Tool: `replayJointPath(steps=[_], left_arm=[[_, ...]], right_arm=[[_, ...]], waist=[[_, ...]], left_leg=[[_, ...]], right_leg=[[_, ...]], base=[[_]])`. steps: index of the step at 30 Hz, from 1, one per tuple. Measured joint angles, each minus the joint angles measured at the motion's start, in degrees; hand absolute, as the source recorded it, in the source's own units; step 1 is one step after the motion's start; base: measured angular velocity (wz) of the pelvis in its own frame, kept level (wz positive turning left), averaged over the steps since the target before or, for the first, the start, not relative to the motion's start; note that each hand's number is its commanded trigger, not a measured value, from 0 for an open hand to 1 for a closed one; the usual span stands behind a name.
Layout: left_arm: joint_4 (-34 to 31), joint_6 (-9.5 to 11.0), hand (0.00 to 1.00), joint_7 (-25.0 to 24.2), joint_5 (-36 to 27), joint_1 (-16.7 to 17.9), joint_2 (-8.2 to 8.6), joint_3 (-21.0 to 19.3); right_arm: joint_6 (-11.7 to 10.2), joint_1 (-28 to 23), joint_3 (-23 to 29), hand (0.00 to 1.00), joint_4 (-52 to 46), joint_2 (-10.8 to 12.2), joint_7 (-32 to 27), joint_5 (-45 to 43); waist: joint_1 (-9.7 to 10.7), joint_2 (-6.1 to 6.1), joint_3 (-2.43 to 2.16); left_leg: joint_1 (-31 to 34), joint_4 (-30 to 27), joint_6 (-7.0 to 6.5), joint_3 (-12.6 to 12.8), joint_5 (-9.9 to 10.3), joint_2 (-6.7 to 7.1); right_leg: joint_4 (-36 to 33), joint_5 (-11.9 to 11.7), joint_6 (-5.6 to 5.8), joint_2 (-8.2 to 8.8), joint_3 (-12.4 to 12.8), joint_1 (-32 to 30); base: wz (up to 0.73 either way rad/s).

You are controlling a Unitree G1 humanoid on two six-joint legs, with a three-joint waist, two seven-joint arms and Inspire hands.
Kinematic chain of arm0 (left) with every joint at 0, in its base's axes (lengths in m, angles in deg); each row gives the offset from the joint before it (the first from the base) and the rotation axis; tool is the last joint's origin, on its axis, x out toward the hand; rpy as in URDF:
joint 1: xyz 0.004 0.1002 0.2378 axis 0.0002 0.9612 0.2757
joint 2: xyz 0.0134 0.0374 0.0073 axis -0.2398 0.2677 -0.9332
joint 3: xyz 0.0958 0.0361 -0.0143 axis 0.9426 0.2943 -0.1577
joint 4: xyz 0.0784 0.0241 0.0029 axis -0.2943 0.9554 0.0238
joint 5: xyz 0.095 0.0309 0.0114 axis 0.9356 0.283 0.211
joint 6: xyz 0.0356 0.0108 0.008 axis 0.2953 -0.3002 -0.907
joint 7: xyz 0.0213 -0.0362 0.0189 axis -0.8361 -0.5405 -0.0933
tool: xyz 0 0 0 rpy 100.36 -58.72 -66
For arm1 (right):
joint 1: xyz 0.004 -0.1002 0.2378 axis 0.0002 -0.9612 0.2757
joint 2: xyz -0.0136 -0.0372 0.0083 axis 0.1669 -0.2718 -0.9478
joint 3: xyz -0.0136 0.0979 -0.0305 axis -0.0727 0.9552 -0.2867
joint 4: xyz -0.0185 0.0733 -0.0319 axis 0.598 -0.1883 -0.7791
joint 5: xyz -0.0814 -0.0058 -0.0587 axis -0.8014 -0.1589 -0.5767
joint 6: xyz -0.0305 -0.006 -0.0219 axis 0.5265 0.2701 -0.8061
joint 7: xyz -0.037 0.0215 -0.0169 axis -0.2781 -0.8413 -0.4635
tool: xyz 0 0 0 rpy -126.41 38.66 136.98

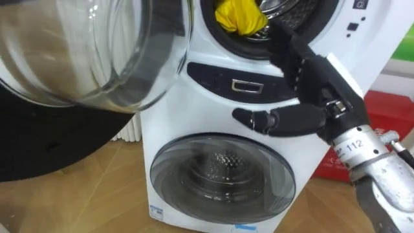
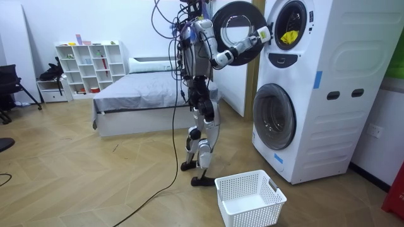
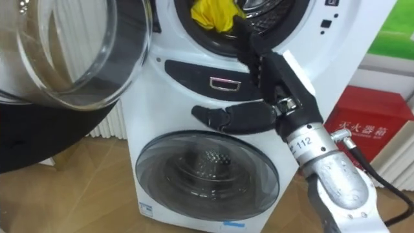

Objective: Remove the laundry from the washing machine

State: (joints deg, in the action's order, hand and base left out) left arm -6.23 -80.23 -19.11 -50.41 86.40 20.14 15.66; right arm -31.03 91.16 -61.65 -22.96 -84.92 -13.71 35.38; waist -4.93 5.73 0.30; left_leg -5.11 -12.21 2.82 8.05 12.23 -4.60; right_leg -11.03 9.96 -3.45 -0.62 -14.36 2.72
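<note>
A yellow cloth [image 1: 239, 16] lies in the open drum of the upper washing machine [image 1: 213, 74], at the front of the opening. My right hand [image 1: 310, 71] reaches up from the lower right. Its fingers [image 1: 283, 40] are straight and lie at the drum's dark rim, just right of and below the cloth. The thumb [image 1: 251, 119] sticks out to the left just below the dark handle strip. The hand is open and holds nothing. In the room view I stand upright facing the stacked machines, with the right hand [image 2: 260, 39] at the upper drum where the yellow cloth [image 2: 289, 36] shows.
The upper machine's round glass door [image 1: 97, 52] hangs open at the left, close to my head. The lower machine's door [image 1: 223, 171] is shut. A white laundry basket [image 2: 249, 198] stands on the floor by my feet. A red box [image 1: 388, 116] sits right of the machines.
</note>
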Motion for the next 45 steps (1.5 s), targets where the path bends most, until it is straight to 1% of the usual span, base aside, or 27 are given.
replayJointPath(steps=[2, 3, 5, 7, 9, 11, 12, 13, 14, 15, 16, 17, 21, 22, 25, 27, 30, 31, 32, 34, 37, 39, 40, 41, 42, 43, 45], left_arm=[[0.17, -0.34, 0.0, 0.03, -0.05, 0.49, -0.36, -0.01], [0.26, -0.62, 0.0, 0.03, -0.01, 0.59, -0.46, -0.09], [0.34, -0.96, 0.0, -0.05, 0.09, 1.35, -0.71, -0.23], [0.26, -0.97, 0.0, -0.72, 0.12, 1.77, -0.62, -0.19], [0.23, -0.97, 0.0, -1.71, 0.14, 1.49, -0.54, -0.09], [0.37, -0.98, 0.0, -2.22, 0.14, 0.95, -0.29, -0.1], [0.33, -1.01, 0.0, -2.22, 0.18, 1.04, -0.26, -0.14], [0.33, -1.38, 0.0, -2.21, 0.31, 1.46, -0.34, -0.39], [0.32, -1.92, 0.0, -2.25, 0.47, 2.33, -0.36, -0.61], [0.32, -2.11, 0.0, -2.38, 0.47, 2.68, -0.35, -0.62], [0.33, -2.36, 0.0, -2.83, 0.51, 3.12, -0.36, -0.88], [0.32, -2.47, 0.0, -2.99, 0.67, 3.08, -0.33, -1.23], [0.23, -2.37, 0.0, -3.51, 0.59, 1.89, -0.28, -1.18], [0.21, -2.37, 0.0, -3.67, 0.57, 1.12, -0.28, -1.1], [0.15, -2.43, 0.0, -3.96, 0.6, -1.05, -0.29, -1.01], [0.17, -2.68, 0.0, -3.97, 0.45, -2.16, -0.25, -1.03], [-0.37, -2.74, 0.0, -3.93, -1.14, -4.59, -0.43, -0.44], [-0.71, -2.58, 0.0, -3.92, -1.14, -5.68, -0.41, 0.74], [-0.71, -2.32, 0.0, -3.88, -1.12, -6.56, -0.42, 1.4], [-0.74, -2.02, 0.0, -3.58, -1.13, -7.36, -0.75, 2.45], [-0.75, -1.2, 0.0, -3.31, -0.94, -7.36, -2.22, 3.78], [-0.57, -1.17, 0.0, -3.32, -0.95, -7.15, -2.75, 4.26], [-0.58, -0.95, 0.0, -3.32, -0.96, -6.6, -2.66, 4.33], [-0.82, -0.6, 0.0, -3.32, -0.91, -6.13, -2.7, 4.31], [-0.82, -0.55, 0.0, -3.27, -0.94, -6.22, -2.49, 4.28], [-0.66, -0.5, 0.0, -3.23, -1.02, -5.35, -2.34, 4.45], [-0.62, -0.79, 0.0, -2.89, -0.9, -4.83, -2.53, 4.55]], right_arm=[[0.0, 0.52, -0.02, 0.0, 0.25, 0.02, -1.04, 0.06], [-0.09, 0.55, -0.03, 0.0, 0.53, 0.12, -1.47, 0.02], [-0.51, 1.6, -0.33, 0.0, 3.69, 0.57, -3.0, 0.03], [-0.59, 2.36, -0.84, 0.0, 4.64, 0.66, -4.14, 0.03], [-0.79, 2.56, -1.25, 0.0, 4.72, 0.63, -4.91, 0.03], [-0.71, 2.82, -1.87, 0.0, 5.62, 0.29, -5.78, -0.15], [-0.7, 2.86, -2.06, 0.0, 5.62, 0.22, -5.83, -0.28], [-0.68, 2.91, -2.43, 0.0, 5.74, 0.3, -5.9, -0.71], [-0.66, 3.04, -2.88, 0.0, 6.08, 0.25, -5.97, -1.18], [-0.66, 3.21, -2.94, 0.0, 6.19, 0.23, -6.04, -1.2], [-0.65, 3.55, -2.98, 0.0, 6.51, 0.3, -6.36, -1.13], [-0.63, 4.08, -3.02, 0.0, 6.75, 0.23, -6.62, -1.15], [-0.7, 4.74, -3.34, 0.0, 6.7, 0.1, -8.99, -1.04], [-0.7, 4.73, -3.51, 0.0, 6.69, 0.11, -9.75, -0.97], [-0.7, 4.71, -3.52, 0.0, 6.57, 0.05, -10.97, -0.48], [-0.71, 4.73, -3.51, 0.0, 6.35, -0.07, -11.1, -0.5], [-0.72, 4.7, -3.5, 0.0, 6.64, -0.74, -12.07, -0.65], [-0.76, 4.63, -3.36, 0.0, 7.04, -1.36, -12.29, -0.9], [-0.76, 4.17, -3.35, 0.0, 7.38, -1.62, -12.29, -0.9], [-0.75, 2.85, -3.32, 0.0, 7.49, -1.55, -11.95, -1.47], [-0.55, 2.25, -2.76, 0.0, 8.0, -1.64, -11.49, -2.35], [-0.51, 0.9, -2.74, 0.0, 6.46, -1.67, -10.79, -2.61], [-0.62, 0.14, -2.81, 0.0, 5.96, -1.74, -10.39, -2.6], [-0.53, -0.59, -3.01, 0.0, 5.29, -1.76, -10.19, -2.53], [-0.48, -0.79, -3.42, 0.0, 5.21, -2.09, -10.14, -2.53], [-0.44, -0.82, -4.39, 0.0, 5.51, -2.29, -10.11, -2.35], [-0.51, -0.65, -4.65, 0.0, 5.51, -2.29, -9.19, -1.66]], waist=[[-0.38, 0.39, -0.1], [-0.61, 0.26, 0.05], [-1.71, 0.54, 0.2], [-1.6, 0.3, 0.18], [-1.08, 0.4, 0.2], [-1.27, 0.94, 0.38], [-1.63, 0.81, 0.38], [-1.97, 0.92, 0.43], [-2.32, 0.84, 0.35], [-2.29, 0.85, 0.2], [-2.05, 1.1, -0.08], [-1.71, 1.71, -0.33], [-1.1, 1.54, -0.14], [-0.93, 1.11, 0.15], [0.91, 0.44, 0.14], [1.79, 0.01, -0.01], [3.44, -0.11, 0.19], [3.62, -0.13, 0.29], [3.37, -0.37, 0.33], [2.87, -1.34, 0.7], [3.39, -1.36, 0.6], [4.23, -1.26, 0.52], [4.92, -1.22, 0.5], [4.76, -0.9, 0.32], [4.7, -1.18, 0.12], [4.15, -2.46, -0.33], [3.24, -3.06, -0.29]], left_leg=[[2.2, -5.33, 0.4, -0.03, 1.53, -0.71], [3.02, -7.82, 0.46, -0.03, 1.89, -0.95], [6.56, -18.07, 0.43, -0.18, 2.09, -2.35], [8.1, -22.07, 0.44, -0.25, 2.19, -3.44], [9.67, -22.22, 0.37, -0.42, 3.03, -3.63], [13.54, -16.72, 0.88, -0.54, 3.23, -2.59], [14.69, -14.77, 1.23, -0.46, 2.63, -2.58], [16.6, -11.17, 1.2, -0.5, -0.44, -2.47], [17.3, -8.61, 1.03, -0.51, -4.24, -2.4], [17.31, -7.71, 0.81, -0.45, -5.84, -2.29], [16.65, -6.51, -0.12, -0.39, -8.22, -1.54], [15.61, -6.31, -0.44, -0.27, -8.33, -0.77], [14.85, -7.66, -1.14, -0.09, -6.16, 0.59], [14.15, -7.6, -1.3, -0.02, -5.38, 1.12], [13.76, -7.59, -2.36, 0.33, -3.91, 3.31], [12.84, -7.39, -3.42, 1.36, -3.21, 4.18], [10.01, -6.43, -5.56, 3.07, -1.81, 6.02], [8.64, -6.03, -6.34, 3.39, -1.27, 6.94], [7.0, -4.94, -6.95, 3.19, -0.81, 7.45], [4.55, -2.93, -7.36, 2.41, -0.47, 7.25], [3.58, -1.27, -7.49, 0.73, -0.4, 6.05], [3.4, -1.43, -7.49, -0.24, -0.4, 5.63], [2.79, -1.35, -7.36, -0.06, -0.33, 5.71], [1.74, -1.0, -6.9, 0.16, 0.11, 6.23], [0.95, -0.71, -6.77, 0.33, 0.62, 5.95], [-0.44, 0.59, -6.39, 0.72, 0.99, 5.15], [-1.24, 1.55, -5.88, 1.31, 0.96, 4.36]], right_leg=[[-2.27, 1.68, -0.47, 0.02, -0.19, -0.84], [-2.92, 2.1, -0.62, 0.03, -0.15, -0.82], [-4.14, 3.32, -1.53, 0.42, -0.14, 0.57], [-4.82, 4.19, -2.36, -0.05, -0.52, 1.48], [-4.68, 4.55, -2.91, -0.63, -0.13, 1.59], [-4.2, 4.78, -3.21, -0.51, 0.26, 1.61], [-4.01, 4.82, -3.27, -0.52, 0.11, 1.64], [-3.57, 5.01, -3.12, -0.51, 0.43, 2.13], [-3.28, 5.38, -2.67, -0.35, 1.03, 2.69], [-3.16, 5.56, -2.43, -0.33, 1.34, 2.91], [-2.59, 5.88, -1.9, -0.01, 1.61, 3.54], [-2.21, 5.99, -1.35, 0.76, 1.57, 3.94], [-2.29, 6.32, -0.19, 2.26, 1.59, 5.17], [-2.96, 6.61, 0.32, 2.74, 1.58, 5.49], [-6.11, 8.33, 3.32, 5.0, 0.65, 5.31], [-10.56, 8.77, 4.09, 6.68, 0.31, 4.03], [-23.34, 8.49, 4.89, 10.71, 0.09, 0.65], [-28.44, 7.08, 6.34, 12.22, 0.74, -1.04], [-31.73, 4.92, 6.7, 12.82, 1.57, -1.91], [-35.61, 1.26, 6.25, 12.2, 2.66, -3.66], [-32.58, 6.91, 6.0, 9.19, 4.24, -9.07], [-22.96, 6.81, 5.45, 7.45, 4.51, -10.97], [-14.91, 4.4, 5.25, 6.62, 4.96, -10.64], [-9.96, -1.74, 5.11, 6.47, 5.0, -10.23], [-9.94, -2.08, 4.55, 6.31, 4.87, -9.81], [-8.4, -2.61, 4.14, 5.13, 4.84, -8.42], [-6.83, -3.5, 3.5, 3.83, 4.91, -7.49]], base=[[0.02], [-0.05], [-0.12], [0.11], [0.31], [0.12], [-0.13], [-0.24], [-0.19], [-0.13], [0.0], [0.05], [0.05], [0.04], [0.15], [0.13], [0.34], [0.3], [0.21], [-0.02], [0.07], [0.11], [0.22], [0.19], [-0.08], [-0.25], [-0.25]])
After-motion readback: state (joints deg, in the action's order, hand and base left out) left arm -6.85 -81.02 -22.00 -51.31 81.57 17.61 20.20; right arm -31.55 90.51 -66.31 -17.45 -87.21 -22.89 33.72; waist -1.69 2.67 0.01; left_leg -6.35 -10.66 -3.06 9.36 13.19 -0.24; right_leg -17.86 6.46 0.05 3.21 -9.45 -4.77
